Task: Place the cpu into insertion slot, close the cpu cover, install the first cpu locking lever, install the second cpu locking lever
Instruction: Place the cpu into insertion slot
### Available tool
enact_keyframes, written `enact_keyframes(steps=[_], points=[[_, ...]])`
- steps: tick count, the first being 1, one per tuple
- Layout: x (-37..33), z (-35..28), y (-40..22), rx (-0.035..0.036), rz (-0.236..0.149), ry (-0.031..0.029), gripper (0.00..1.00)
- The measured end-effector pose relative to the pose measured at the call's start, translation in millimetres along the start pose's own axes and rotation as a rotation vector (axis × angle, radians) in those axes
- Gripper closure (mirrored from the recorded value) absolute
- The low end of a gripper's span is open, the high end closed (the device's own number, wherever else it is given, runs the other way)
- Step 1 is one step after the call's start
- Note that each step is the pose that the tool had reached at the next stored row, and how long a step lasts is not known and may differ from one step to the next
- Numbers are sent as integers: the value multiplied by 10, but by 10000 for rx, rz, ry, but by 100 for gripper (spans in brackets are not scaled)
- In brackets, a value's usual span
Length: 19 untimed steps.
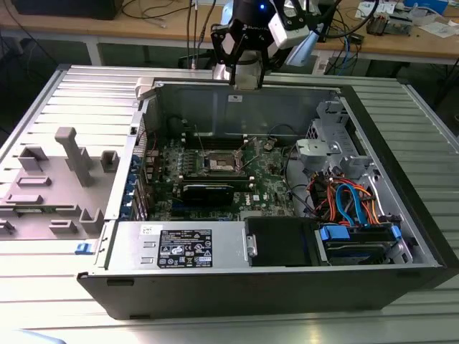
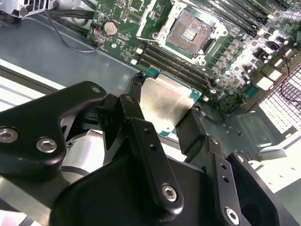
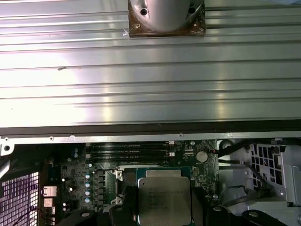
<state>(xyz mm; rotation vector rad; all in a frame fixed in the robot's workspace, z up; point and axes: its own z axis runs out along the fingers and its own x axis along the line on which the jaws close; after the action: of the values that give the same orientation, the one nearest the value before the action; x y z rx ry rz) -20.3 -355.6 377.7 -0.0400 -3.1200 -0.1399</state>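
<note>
– one chip, was that all the pincer had when you looked?

– one, yes. the gripper (image 1: 244, 80) was clamped on the cpu (image 2: 162, 106). a black finger (image 2: 190, 127) pressed against each of two opposite edges, and the pale metal top showed between them.

– and where was it hanging?

– in the exterior view it was up over the far wall of the computer case (image 1: 287, 290), high above the board. in both wrist views the chip sat flat in the grip and touched nothing beneath it.

– what about the socket?

– the insertion slot (image 2: 190, 33) was in the middle of the green motherboard (image 2: 117, 42), its dark centre bare inside the silvery rim, well apart from the chip. in the second wrist view the long black memory slots (image 2: 178, 66) ran between the two.

– anything else about?

– the case lay open on a ribbed metal table (image 1: 43, 301). a grey plastic fixture (image 1: 72, 158) stood beside it on the exterior view's left. orange and blue cables (image 1: 344, 201) were bunched inside the case towards the exterior view's right.
</note>
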Motion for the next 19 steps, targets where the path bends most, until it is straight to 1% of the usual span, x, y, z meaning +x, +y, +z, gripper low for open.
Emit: enact_keyframes(steps=[2, 4, 8, 10, 14, 16, 19], points=[[0, 3, 0, 0, 0, 0, 45], [-2, 115, -10, -1, 0, 0, 45], [-2, 119, -11, 0, 0, 0, 45], [-3, 174, -16, 0, 0, 0, 45], [-3, 178, -16, 0, 0, 0, 45], [-4, 224, -20, 0, 0, 0, 45], [-4, 230, -22, -1, 0, 0, 45]])
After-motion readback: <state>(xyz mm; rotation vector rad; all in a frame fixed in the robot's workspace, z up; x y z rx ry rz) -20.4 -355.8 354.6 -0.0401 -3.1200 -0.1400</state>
